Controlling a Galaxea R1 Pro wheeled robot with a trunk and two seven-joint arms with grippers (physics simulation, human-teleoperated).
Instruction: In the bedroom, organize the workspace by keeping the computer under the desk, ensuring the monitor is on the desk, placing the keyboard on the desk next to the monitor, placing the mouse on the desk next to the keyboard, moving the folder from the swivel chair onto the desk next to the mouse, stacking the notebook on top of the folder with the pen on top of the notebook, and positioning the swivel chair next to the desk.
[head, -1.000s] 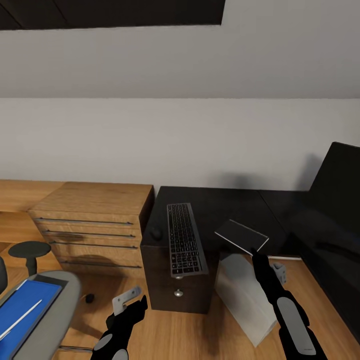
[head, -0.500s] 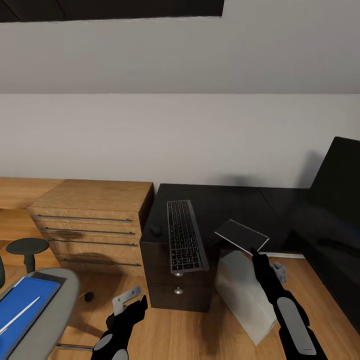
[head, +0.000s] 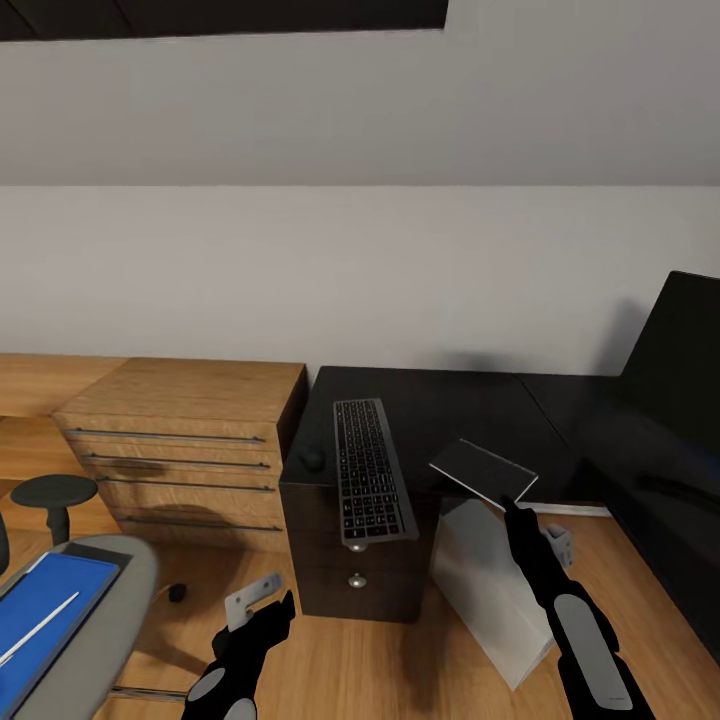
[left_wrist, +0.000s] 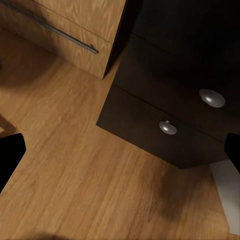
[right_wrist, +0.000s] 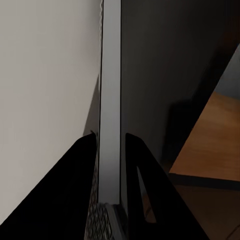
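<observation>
My right gripper (head: 508, 503) is shut on the near edge of the thin greyish notebook (head: 483, 470), holding it tilted above the black desk's (head: 450, 400) front edge. In the right wrist view both fingers (right_wrist: 87, 165) clamp the notebook (right_wrist: 110, 100). The keyboard (head: 370, 480) lies on the desk's left end, with the mouse (head: 312, 460) to its left. The monitor (head: 670, 390) stands at the right. The light-grey computer (head: 490, 590) sits tilted on the floor below the notebook. My left gripper (head: 275, 610) hangs open and low over the floor. The swivel chair (head: 100, 620) carries the blue folder (head: 45, 605) and the white pen (head: 40, 632).
A light wooden chest (head: 190, 440) with bar handles stands left of the desk. The desk's drawer unit (left_wrist: 150, 125) with round silver knobs (left_wrist: 168, 127) faces my left gripper (left_wrist: 122, 150). A small dark object (head: 177, 593) lies on the wooden floor (head: 350, 670).
The whole view has shifted slightly, so the camera moved. Both arms keep their pose, and the notebook stays in my right gripper.
</observation>
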